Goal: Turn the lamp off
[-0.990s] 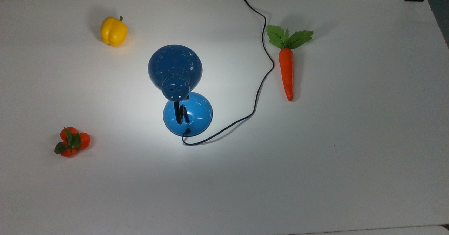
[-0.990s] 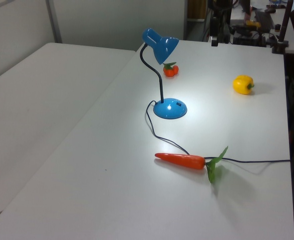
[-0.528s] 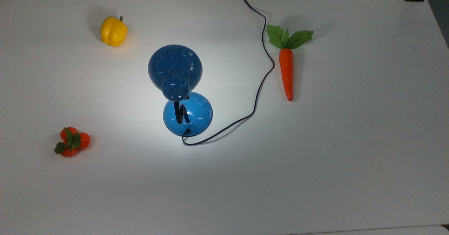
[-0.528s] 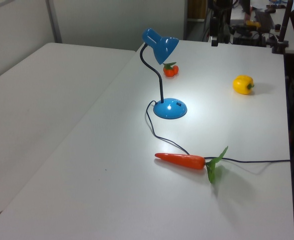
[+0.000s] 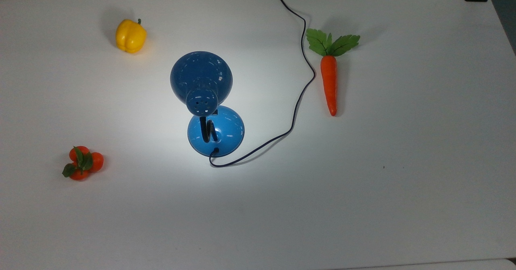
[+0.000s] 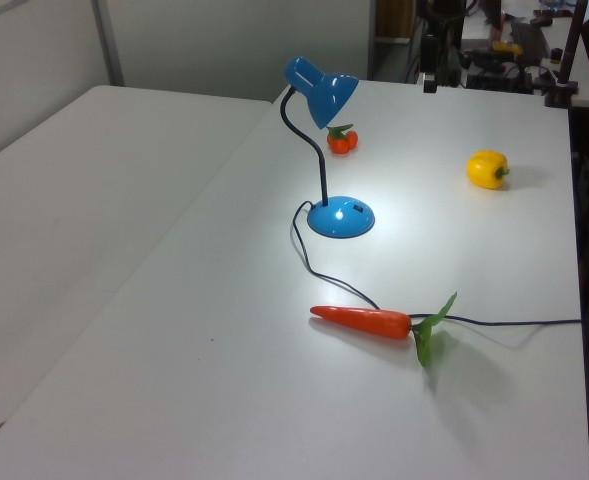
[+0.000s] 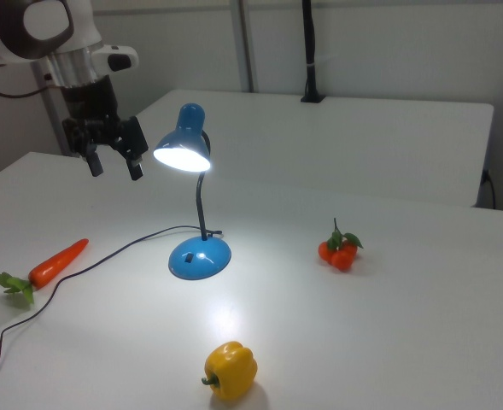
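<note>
change: none since a second ago, scene static, task not started
lamp (image 7: pixel 195 205): lit, mid-table (image 5: pixel 363 205), base switch untouched
end effector (image 7: pixel 113 154): open, empty, hovering beside shade, right view's left
carrot (image 5: pixel 329 80): beyond cord

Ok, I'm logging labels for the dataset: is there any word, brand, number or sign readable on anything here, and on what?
None can be read.
The lamp: plain glossy blue, lit, no marking legible on shade or base.
The gripper, open in the right view: no legible label on it.
The carrot, yellow pepper, orange fruit cluster and white table: no print visible.
</note>
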Controlling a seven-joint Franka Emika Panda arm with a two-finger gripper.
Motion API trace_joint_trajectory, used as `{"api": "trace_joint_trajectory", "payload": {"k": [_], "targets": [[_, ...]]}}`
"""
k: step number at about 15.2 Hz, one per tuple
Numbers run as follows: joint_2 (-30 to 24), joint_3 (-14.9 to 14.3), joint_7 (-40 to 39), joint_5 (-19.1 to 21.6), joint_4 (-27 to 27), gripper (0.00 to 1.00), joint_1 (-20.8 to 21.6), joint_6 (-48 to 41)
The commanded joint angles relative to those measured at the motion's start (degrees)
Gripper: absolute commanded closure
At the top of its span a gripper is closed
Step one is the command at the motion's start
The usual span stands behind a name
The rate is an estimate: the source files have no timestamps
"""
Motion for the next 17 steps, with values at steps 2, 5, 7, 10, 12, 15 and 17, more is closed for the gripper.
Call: {"api": "trace_joint_trajectory", "payload": {"k": [2, 5, 7, 10, 12, 15, 17], "targets": [[-0.27, -0.27, -1.38, 0.91, -0.19, 0.50, -0.10, -0.97], [-0.27, -0.27, -1.38, 0.91, -0.19, 1.00, -0.19, -0.80], [-0.27, -0.27, -1.38, 0.91, -0.19, 1.00, -0.27, -0.80], [-0.27, -0.27, -1.38, 0.91, -0.19, 1.00, -0.27, -0.88], [-0.27, -0.27, -1.38, 0.91, -0.19, 1.00, -0.36, -0.88], [0.00, -0.36, -1.47, 0.91, -0.37, 1.00, -0.45, -0.97], [0.08, -0.36, -1.47, 0.91, -2.11, 1.00, -0.71, -0.45]]}}
